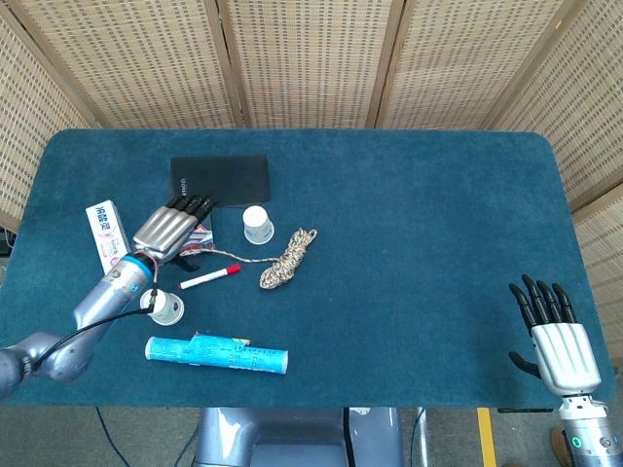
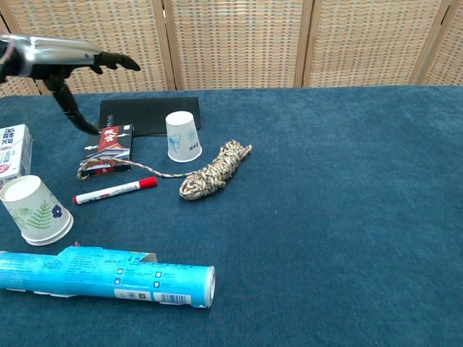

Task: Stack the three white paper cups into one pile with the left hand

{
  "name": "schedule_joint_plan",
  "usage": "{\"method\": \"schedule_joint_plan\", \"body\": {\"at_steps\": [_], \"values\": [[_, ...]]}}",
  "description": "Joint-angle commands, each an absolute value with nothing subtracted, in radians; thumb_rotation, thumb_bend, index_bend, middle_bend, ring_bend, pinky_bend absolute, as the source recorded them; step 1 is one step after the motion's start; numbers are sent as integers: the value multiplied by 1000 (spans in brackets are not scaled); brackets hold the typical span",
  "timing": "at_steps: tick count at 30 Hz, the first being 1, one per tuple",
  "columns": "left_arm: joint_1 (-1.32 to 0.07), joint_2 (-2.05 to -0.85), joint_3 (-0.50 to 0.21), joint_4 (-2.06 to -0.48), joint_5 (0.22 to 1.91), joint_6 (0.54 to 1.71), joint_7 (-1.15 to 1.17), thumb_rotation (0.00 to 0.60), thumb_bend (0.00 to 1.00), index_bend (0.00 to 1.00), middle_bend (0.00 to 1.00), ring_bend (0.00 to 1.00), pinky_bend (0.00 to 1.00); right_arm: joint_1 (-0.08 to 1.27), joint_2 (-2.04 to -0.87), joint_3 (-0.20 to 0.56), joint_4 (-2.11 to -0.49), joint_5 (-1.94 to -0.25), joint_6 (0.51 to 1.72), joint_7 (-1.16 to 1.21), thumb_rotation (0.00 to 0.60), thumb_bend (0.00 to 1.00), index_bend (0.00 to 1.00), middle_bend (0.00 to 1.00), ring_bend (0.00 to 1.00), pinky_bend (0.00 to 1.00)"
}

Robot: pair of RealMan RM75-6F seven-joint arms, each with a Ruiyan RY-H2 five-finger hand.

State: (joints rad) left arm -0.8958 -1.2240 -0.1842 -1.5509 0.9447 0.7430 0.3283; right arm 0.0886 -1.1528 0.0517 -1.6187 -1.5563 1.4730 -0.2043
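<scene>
A leaf-printed white paper cup [image 1: 164,306] stands upside down near the table's left front, also in the chest view [image 2: 36,211]; it looks nested over another one. A single white cup [image 1: 257,224] stands upside down further back, beside the rope [image 2: 183,136]. My left hand [image 1: 173,227] hovers between them with its fingers stretched flat and apart, holding nothing; in the chest view the left hand [image 2: 65,54] is high above the table, left of the lone cup. My right hand [image 1: 557,345] hovers open at the table's right front edge.
A black pad [image 1: 220,179] and a red packet [image 1: 195,226] lie under and beyond the left hand. A red-capped marker [image 1: 209,277], a coiled rope [image 1: 287,259], a blue tube [image 1: 216,353] and a white box [image 1: 105,233] surround the cups.
</scene>
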Motion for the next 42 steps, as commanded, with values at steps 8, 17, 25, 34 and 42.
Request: {"method": "schedule_joint_plan", "body": {"at_steps": [8, 17, 25, 34, 42], "values": [[-1121, -1545, -229, -1143, 684, 649, 476, 600, 1, 76, 0, 7, 115, 102, -1144, 92, -1593, -1471, 1442, -165, 600, 0, 0, 0, 0, 0], [-1222, -1710, -221, -861, 586, 516, 498, 600, 96, 148, 50, 45, 133, 110, -1152, 112, -1564, -1402, 1410, -161, 600, 0, 0, 0, 0, 0], [-1243, -1788, -235, -738, 603, 469, 435, 600, 207, 288, 170, 174, 252, 114, -1153, 116, -1555, -1387, 1406, -150, 600, 0, 0, 0, 0, 0], [-1237, -1807, -229, -719, 661, 516, 429, 600, 304, 597, 466, 440, 416, 113, -1150, 115, -1554, -1385, 1408, -141, 600, 0, 0, 0, 0, 0], [-1187, -1648, -240, -966, 670, 601, 434, 600, 294, 575, 463, 440, 415, 111, -1145, 108, -1562, -1399, 1418, -135, 600, 0, 0, 0, 0, 0]]}}
